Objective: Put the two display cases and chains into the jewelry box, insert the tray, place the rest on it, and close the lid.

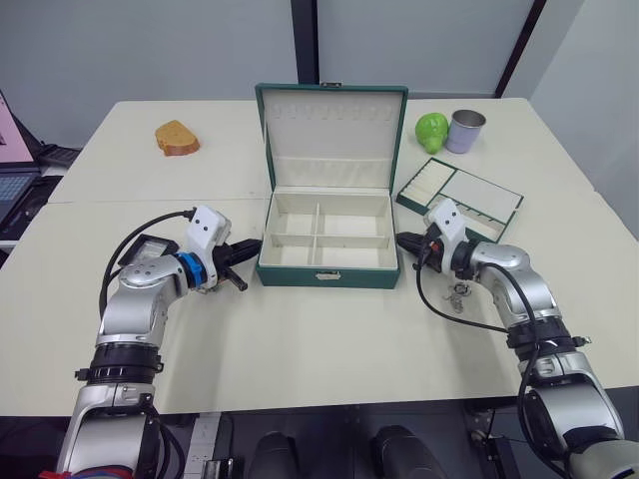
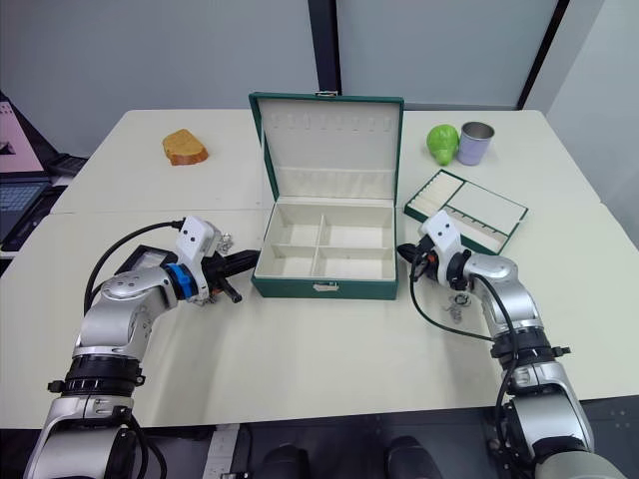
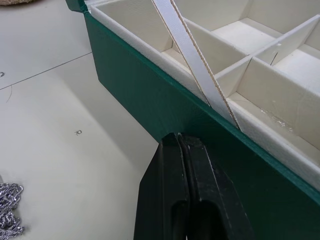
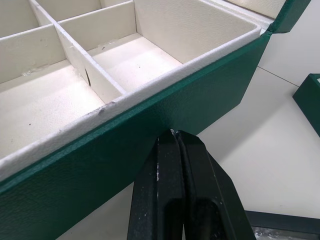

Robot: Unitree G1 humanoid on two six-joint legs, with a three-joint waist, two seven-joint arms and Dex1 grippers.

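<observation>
Both closed tools, left and right, flank the open jewelry box

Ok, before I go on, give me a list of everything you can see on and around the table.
table: one, cream, under everything
jewelry box: one, dark green with cream lining, centre, compartments empty
lid: one, green rim, cream inside, standing open
tray: one, green rim, cream, right of the box
display cases: two seen, black, one partly hidden behind the left arm, the other under the right gripper
chain: silvery, on the table near the left gripper
jewellery heap: one, silvery, below the right gripper
round fruit-like thing: one, green, far right
cup: one, grey, beside it
bread-like lump: one, brown, far left
laptop: one, left edge
left gripper: black, shut, at the box's left wall
right gripper: black, shut, at its right wall
</observation>
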